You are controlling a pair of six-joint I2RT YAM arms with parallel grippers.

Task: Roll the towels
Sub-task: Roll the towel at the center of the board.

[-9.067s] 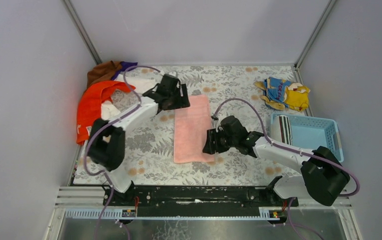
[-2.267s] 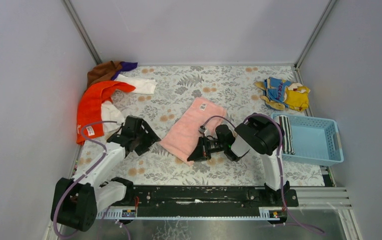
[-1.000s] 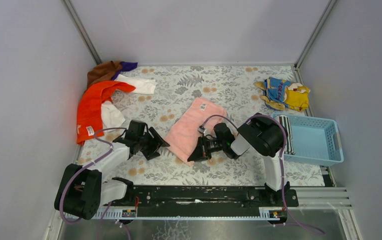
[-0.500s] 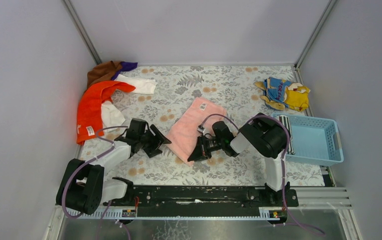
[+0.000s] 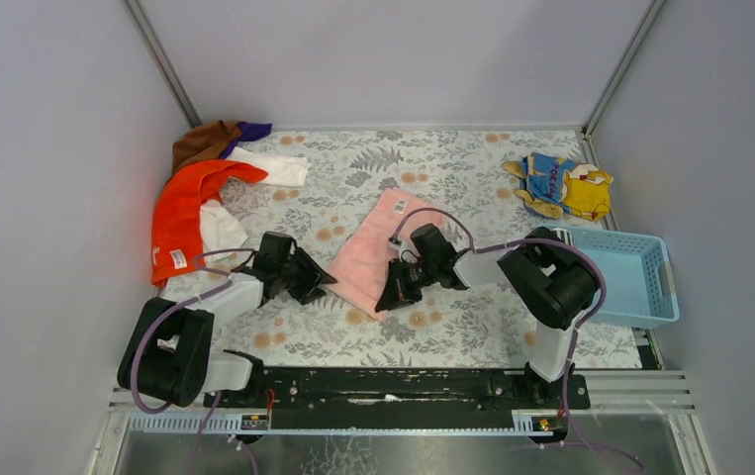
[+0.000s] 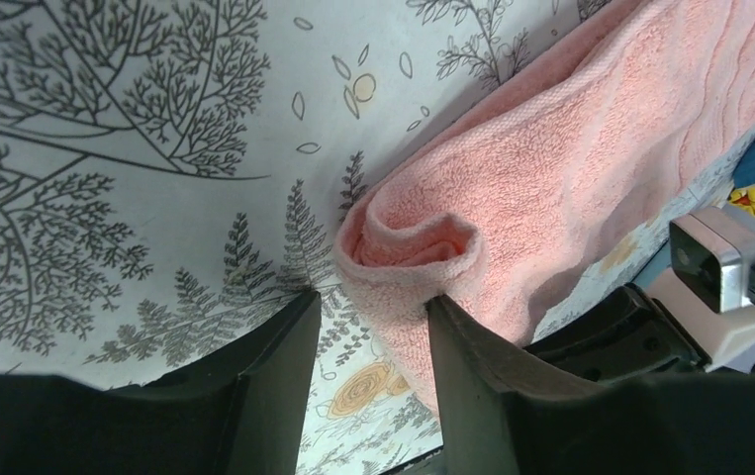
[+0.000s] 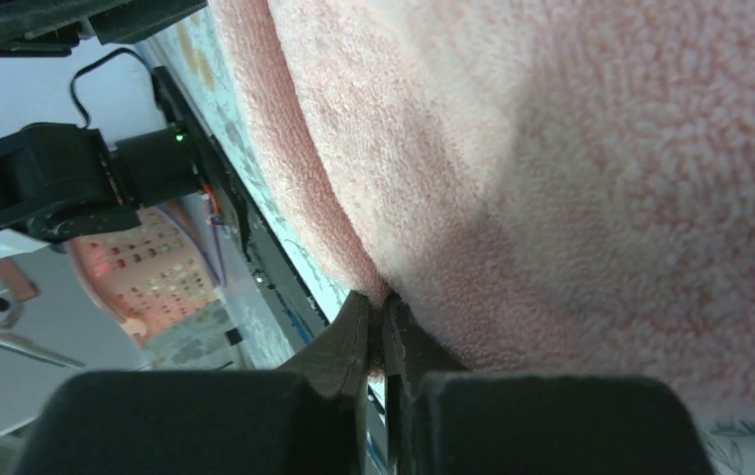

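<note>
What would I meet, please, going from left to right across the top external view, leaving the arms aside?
In order: orange towel → pink towel → blue basket.

Place: a robot test cell in a lab, not a lived-in room.
Walls: plain grey panels (image 5: 47,148) close in three sides, joined by bare aluminium posts (image 5: 160,59).
Mounting: two robot arms are bolted to a black rail (image 5: 383,381) at the near edge of the bench.
Wiring: purple cables (image 5: 551,240) run exposed along the arms.
Surface: a floral printed table cover (image 5: 452,168) lies over the bench top.
Props: a heap of towels (image 5: 190,198) at the left and a light blue plastic basket (image 5: 650,267) at the right.
</note>
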